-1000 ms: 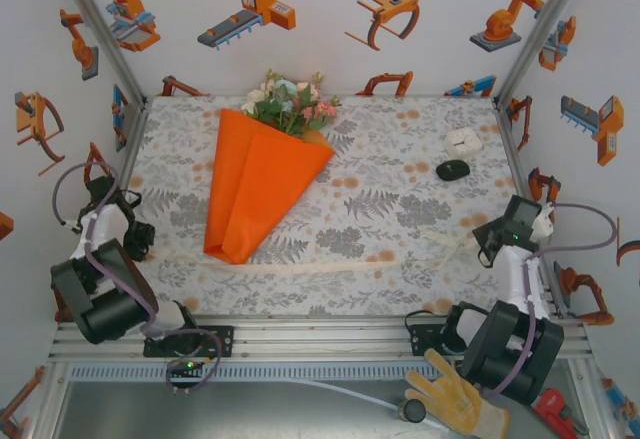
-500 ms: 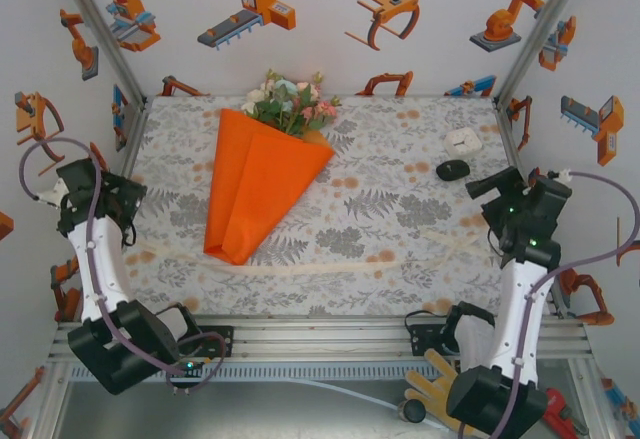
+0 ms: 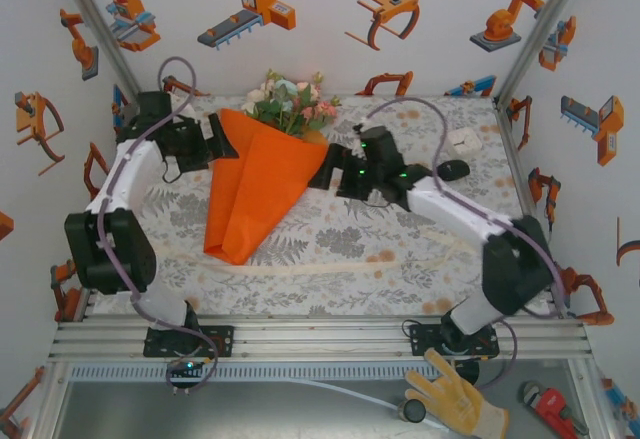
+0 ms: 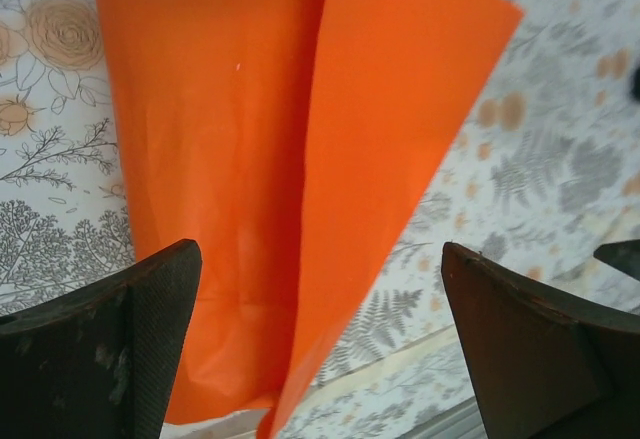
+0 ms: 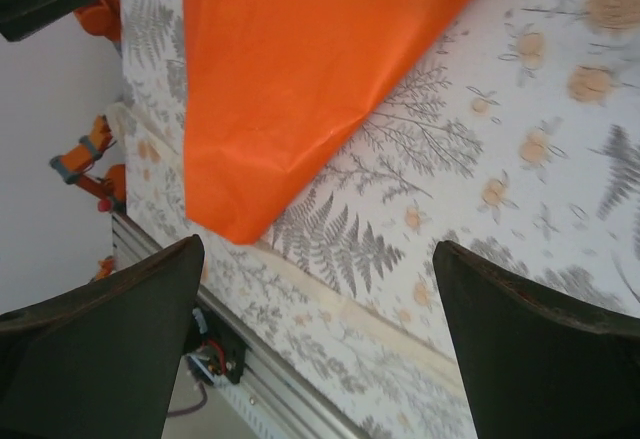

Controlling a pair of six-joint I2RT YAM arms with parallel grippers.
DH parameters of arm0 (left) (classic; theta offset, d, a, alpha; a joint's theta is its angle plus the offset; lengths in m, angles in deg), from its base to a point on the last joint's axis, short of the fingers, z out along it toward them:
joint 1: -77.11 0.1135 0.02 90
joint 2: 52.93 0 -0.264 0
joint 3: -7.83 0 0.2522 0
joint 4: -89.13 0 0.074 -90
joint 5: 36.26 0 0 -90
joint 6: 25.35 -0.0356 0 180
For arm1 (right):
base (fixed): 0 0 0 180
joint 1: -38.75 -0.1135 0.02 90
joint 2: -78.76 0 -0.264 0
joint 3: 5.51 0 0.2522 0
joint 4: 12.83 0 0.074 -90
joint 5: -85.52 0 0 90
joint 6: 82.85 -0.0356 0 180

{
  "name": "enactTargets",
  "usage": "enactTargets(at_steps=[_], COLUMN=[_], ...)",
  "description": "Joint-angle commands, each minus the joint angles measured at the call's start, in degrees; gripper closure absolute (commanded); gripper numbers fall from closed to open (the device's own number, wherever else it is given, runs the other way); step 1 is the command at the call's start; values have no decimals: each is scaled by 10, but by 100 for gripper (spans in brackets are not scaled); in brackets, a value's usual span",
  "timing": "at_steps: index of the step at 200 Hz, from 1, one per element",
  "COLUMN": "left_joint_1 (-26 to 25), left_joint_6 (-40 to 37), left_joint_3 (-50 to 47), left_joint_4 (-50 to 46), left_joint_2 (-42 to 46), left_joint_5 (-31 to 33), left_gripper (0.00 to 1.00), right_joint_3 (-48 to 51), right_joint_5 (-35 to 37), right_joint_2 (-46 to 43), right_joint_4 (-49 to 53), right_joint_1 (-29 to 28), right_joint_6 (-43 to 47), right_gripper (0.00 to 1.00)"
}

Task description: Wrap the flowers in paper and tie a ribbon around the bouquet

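Bouquet (image 3: 258, 184), wide end cropped in wrist views (ribbon (image 3: 330, 264) faint)

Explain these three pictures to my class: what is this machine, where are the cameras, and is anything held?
Two robot arms are bolted at the near edge of a table. One picture looks down from above; the others come from a camera on each wrist, its dark fingers in view. On the table lies the bouquet: an orange paper cone with flowers at its wide end. A cream ribbon lies nearer the arms. The left gripper and right gripper flank the cone, both open, holding nothing.
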Motion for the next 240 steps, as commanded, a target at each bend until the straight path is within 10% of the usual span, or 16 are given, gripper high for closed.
enactTargets(at_steps=[1, 32, 97, 164, 240], left_joint_1=[-18, -5, 51, 55, 62], left_joint_6=[-80, -114, -65, -17, 59], left_joint_3=[6, 34, 76, 36, -39], left_joint_4=[-5, 1, 25, 77, 131], left_joint_2=[-23, -80, -200, -231, -180], left_joint_5=[77, 137, -145, -161, -169], left_gripper=[3, 3, 3, 0, 23], right_joint_3=[-51, -84, -63, -105, -133], right_joint_5=[15, 17, 60, 115, 125], right_joint_2=[95, 209, 278, 332, 355], right_joint_4=[-106, -193, -252, -251, -269], right_joint_1=[-38, -60, -77, -78, -69], right_joint_6=[-45, -96, -158, -176, -172], right_gripper=[14, 14, 20, 28, 42])
